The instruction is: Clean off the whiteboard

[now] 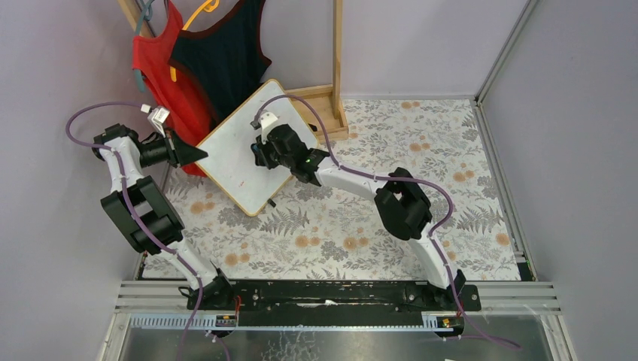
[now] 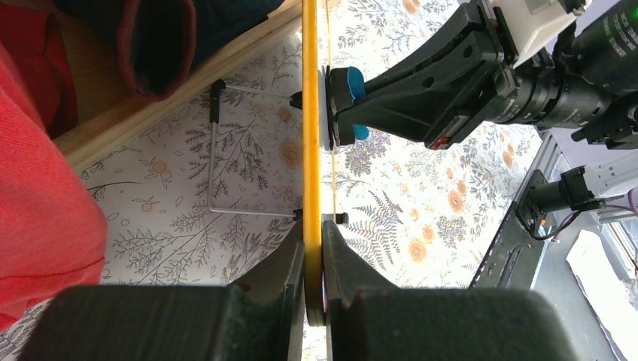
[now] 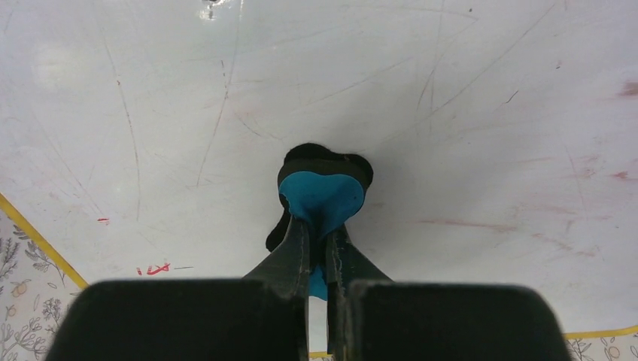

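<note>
Top external view: the left arm folds back, its left gripper point(image 1: 202, 153) clamped on the whiteboard point(image 1: 233, 169) edge. The right arm reaches forward; the right gripper point(image 3: 320, 229) pinches a blue eraser point(image 3: 322, 197) pressed against the board face. Red marks point(image 3: 154, 268) lie lower left of the eraser. A red garment point(image 1: 158, 68) hangs just behind the left gripper.

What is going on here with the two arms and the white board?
The left gripper clamps the yellow edge of the whiteboard and steadies it. The right gripper holds a blue eraser with its dark pad against the white face. Some red marks show near the board's edge, so the erasing is not yet finished.
</note>
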Robot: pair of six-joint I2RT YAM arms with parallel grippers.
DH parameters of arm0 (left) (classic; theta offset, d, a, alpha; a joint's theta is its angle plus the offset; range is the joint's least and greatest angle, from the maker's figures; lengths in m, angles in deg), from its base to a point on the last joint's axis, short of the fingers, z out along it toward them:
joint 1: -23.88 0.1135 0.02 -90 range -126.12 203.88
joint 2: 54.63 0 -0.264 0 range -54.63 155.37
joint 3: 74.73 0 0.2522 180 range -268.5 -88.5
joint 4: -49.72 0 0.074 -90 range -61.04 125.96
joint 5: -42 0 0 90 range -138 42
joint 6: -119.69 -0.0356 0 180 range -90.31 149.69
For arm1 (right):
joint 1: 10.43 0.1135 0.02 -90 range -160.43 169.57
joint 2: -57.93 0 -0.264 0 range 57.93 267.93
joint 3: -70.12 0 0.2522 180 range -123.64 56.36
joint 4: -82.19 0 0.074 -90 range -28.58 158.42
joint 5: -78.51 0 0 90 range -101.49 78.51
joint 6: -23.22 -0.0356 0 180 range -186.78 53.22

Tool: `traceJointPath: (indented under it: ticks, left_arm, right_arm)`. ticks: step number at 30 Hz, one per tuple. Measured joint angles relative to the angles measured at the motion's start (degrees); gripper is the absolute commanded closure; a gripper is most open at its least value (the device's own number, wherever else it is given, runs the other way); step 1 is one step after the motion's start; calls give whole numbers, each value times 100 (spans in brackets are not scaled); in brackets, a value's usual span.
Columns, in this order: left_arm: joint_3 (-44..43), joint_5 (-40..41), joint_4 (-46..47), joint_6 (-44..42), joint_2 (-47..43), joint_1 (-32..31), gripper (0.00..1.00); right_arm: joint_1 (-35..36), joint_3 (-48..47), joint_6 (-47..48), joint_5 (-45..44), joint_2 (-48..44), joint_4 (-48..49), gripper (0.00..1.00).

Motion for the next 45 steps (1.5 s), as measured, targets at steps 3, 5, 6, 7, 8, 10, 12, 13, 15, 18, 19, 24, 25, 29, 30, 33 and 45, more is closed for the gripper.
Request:
traceJointPath:
  ticks: [3,5,6,7,8,10,12,13,15,18,19,24,25,29,30,33,45]
  left_arm:
    - [-2,11,-7,2,0,11,100]
    - [-2,15,-28,4,-4,22,100]
    - [-2,15,-39,4,-9,22,100]
    - [-2,15,-46,2,-15,22,100]
    - [-2,17,-55,2,-17,22,100]
    - [-2,17,-76,4,-20,15,100]
    - [-2,17,-87,4,-20,7,100]
    - [-2,17,-90,4,-20,4,100]
    - [-2,17,-92,4,-20,4,100]
    - [-2,17,-92,4,-20,4,100]
    - [-2,17,-92,4,-20,4,100]
    - [-2,17,-92,4,-22,4,100]
    - [-2,17,-92,4,-22,4,100]
    - [-2,24,-63,2,-22,4,100]
    - [-2,24,-59,2,-22,4,100]
    - [-2,24,-46,2,-22,-2,100]
    - [-2,31,-35,48,-22,-13,100]
  right_arm:
    - [133,-13,33,-249,0,-24,100]
    - [234,-92,42,-358,15,-105,100]
    - [295,-142,48,-380,33,-131,100]
    - [387,-212,55,-400,66,-144,100]
    - [496,-264,55,-400,94,-140,100]
    - [717,-284,48,-374,118,-140,100]
    - [966,-284,33,-332,155,-140,100]
    - [1082,-284,26,-310,177,-144,100]
    - [1244,-280,4,-251,201,-146,100]
    - [1325,-273,-9,-223,205,-138,100]
    - [1309,-273,-9,-234,205,-138,100]
    - [1130,-273,-2,-323,210,-140,100]
    - [1084,-273,2,-339,210,-142,100]
    - [911,-273,-9,-249,219,-142,100]
    - [887,-273,-9,-184,219,-142,100]
    - [826,-273,-11,-74,219,-144,100]
    - [160,485,-210,87,-138,264,100]
